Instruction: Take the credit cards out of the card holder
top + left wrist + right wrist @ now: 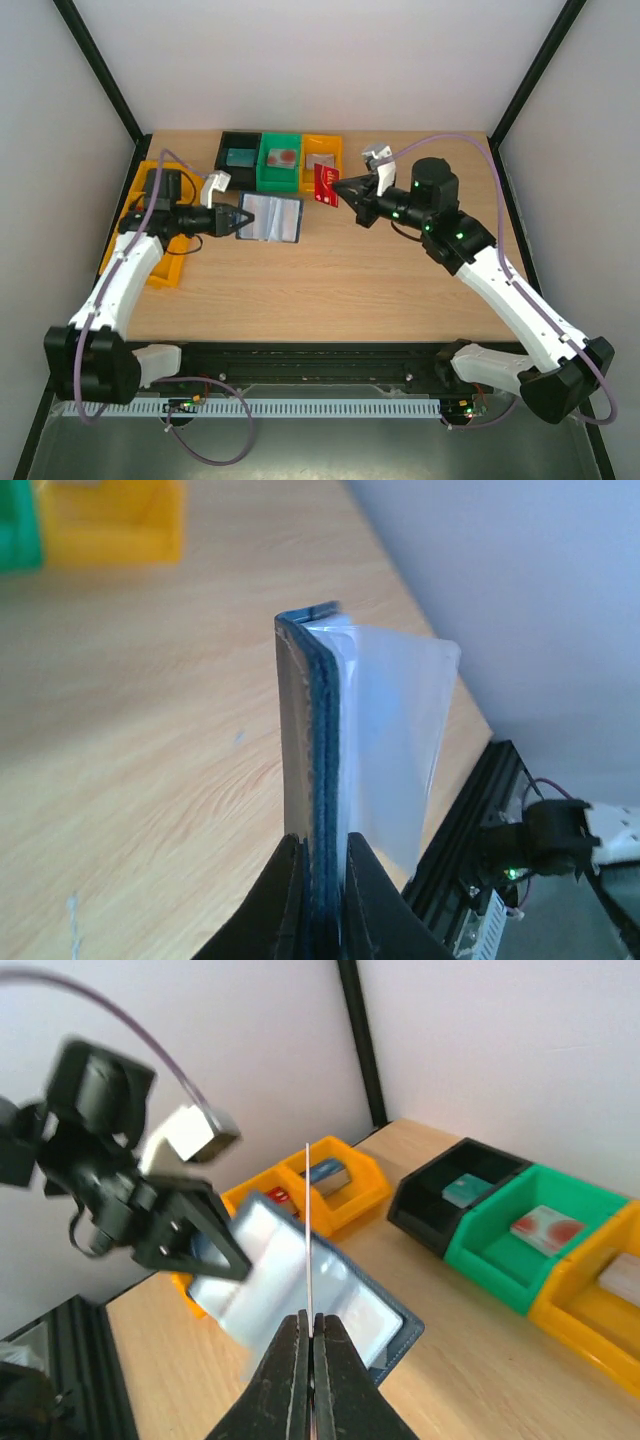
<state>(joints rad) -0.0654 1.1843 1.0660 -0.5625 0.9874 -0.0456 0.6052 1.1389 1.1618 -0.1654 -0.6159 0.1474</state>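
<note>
Yellow plastic fills the far left of the overhead frame: a row of yellow bins [165, 272], partly covered by my left arm. Just right of it, my left gripper [243, 221] is clamped on the left edge of the card holder [272, 218], which is spread open left of centre with its pale pockets showing. In my left wrist view the holder's navy edge [310, 730] rises straight from between my fingers [290, 880], and a clear sleeve fans off to its right.

Along the upper middle stands a row of three: black bin [225, 150], green bin [281, 180] and small yellow bin [322, 140], each with something small inside. Below the small yellow bin, apart from the holder, a red credit card [326, 185] is pinched in my right gripper [338, 190]. In my right wrist view that card [308, 1230] is edge-on, a thin line rising from my closed fingers, crossing in front of the holder [370, 1320].
</note>
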